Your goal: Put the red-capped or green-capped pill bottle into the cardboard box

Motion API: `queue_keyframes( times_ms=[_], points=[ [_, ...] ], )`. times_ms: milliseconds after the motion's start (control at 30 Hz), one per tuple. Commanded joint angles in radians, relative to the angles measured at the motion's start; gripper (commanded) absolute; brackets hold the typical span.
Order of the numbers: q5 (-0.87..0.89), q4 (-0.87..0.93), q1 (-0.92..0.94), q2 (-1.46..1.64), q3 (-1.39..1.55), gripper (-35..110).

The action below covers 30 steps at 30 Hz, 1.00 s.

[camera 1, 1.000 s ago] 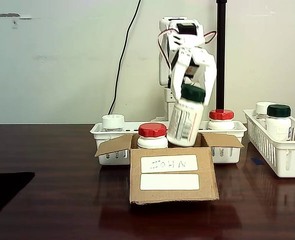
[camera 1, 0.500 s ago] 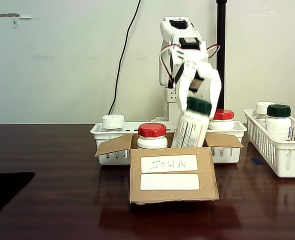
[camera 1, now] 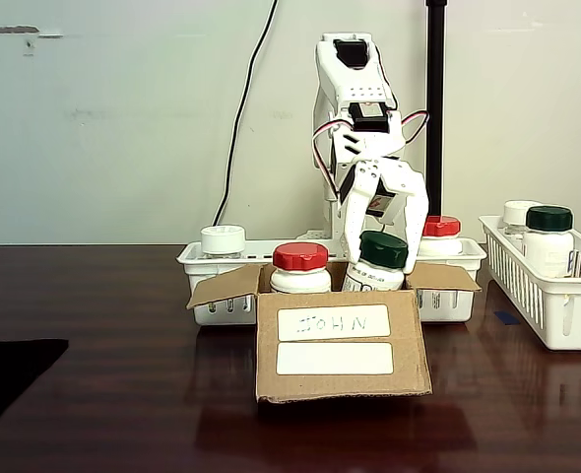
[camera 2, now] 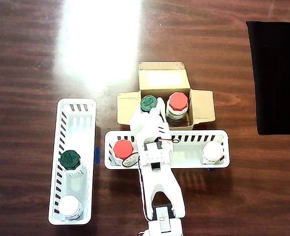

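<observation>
Dark wood surface (camera 1: 103, 394) carries everything; the risk sits inside the cardboard box (camera 1: 342, 343), flaps splayed, two white labels facing the fixed view. White slotted basket (camera 2: 191, 162) sits touching the box's rear flap, and a second long basket (camera 2: 71, 110) stands well apart at the right of the fixed view, so a box shove backward has nowhere to go but into the basket wall. White arm (camera 2: 159, 182) reaches over the near basket into the box. Green-capped pill bottle (camera 1: 379, 261) is down in the box, cap above the rim, beside a red-capped bottle (camera 1: 299, 266) already in there; overhead shows the two caps side by side, near or touching, can't tell which. Pincer (camera 1: 382, 235) straddles the green cap, fingers down either side; looks clenched on the bottle, though I can't see actual contact. Failure modes as I judge them: bottle looks slightly tilted, so letting go before it seats on the box floor could tip it onto the red one; lifting out without opening fully drags the bottle or the light box up with it; a finger catching the rear flap on retreat shifts the box. Another red-capped bottle (camera 2: 123, 149) sits in the basket just beside the arm, exposed to a swing on the way out.
</observation>
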Motion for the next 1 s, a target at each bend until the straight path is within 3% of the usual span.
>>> queue_keyframes(
  times_ms=[0, 167, 300, 733, 833, 967],
  points=[
    [0.009, -0.041, -0.003, 0.075, -0.006, 40],
    [0.014, -0.037, -0.002, 0.091, -0.009, 61],
    [0.012, 0.054, -0.002, 0.169, -0.014, 63],
    [0.063, 0.761, 0.02, 0.678, -0.044, 63],
    [0.101, 0.833, 0.048, 0.842, 0.041, 52],
    [0.172, 0.905, 0.121, 1.04, 0.164, 22]
  ],
)
